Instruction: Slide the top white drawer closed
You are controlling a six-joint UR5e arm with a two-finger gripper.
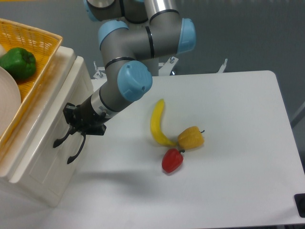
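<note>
On table: one banana, two peppers.

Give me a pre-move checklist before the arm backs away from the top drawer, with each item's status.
1. Top drawer pushed in: ok, its front sits about level with the cabinet face and no open cavity shows.
2. Gripper at the upper handle: ok, it sits right against the drawer front there.
3. Gripper released from the handle: cannot tell, the fingers are dark and merge with the black handle.
4. Retreat path over the table: ok, the banana, yellow pepper and red pepper lie apart from the gripper, to its right in the picture.
5. Basket on top of the cabinet undisturbed: ok, it sits level with the green pepper inside.
</note>
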